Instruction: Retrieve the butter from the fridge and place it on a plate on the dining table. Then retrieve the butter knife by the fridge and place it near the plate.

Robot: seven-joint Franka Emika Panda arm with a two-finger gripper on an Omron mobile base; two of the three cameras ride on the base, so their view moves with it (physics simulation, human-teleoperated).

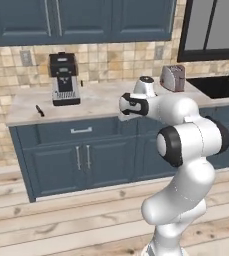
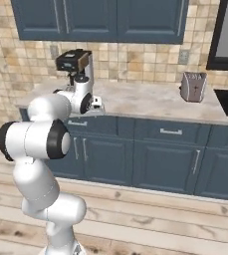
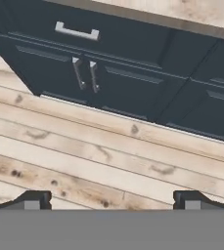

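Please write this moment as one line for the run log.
phase: before fridge | gripper: open, empty, over wood floor | facing: blue base cabinets | counter: coffee machine, toaster | small dark item on counter

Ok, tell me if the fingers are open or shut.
Open. In the hand view the fingers stand far apart, with bare wood floor between them and nothing held.

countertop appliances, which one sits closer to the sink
The silver toaster: it stands right beside the dark sink, while the black-and-silver coffee machine sits far along the counter near its other end.
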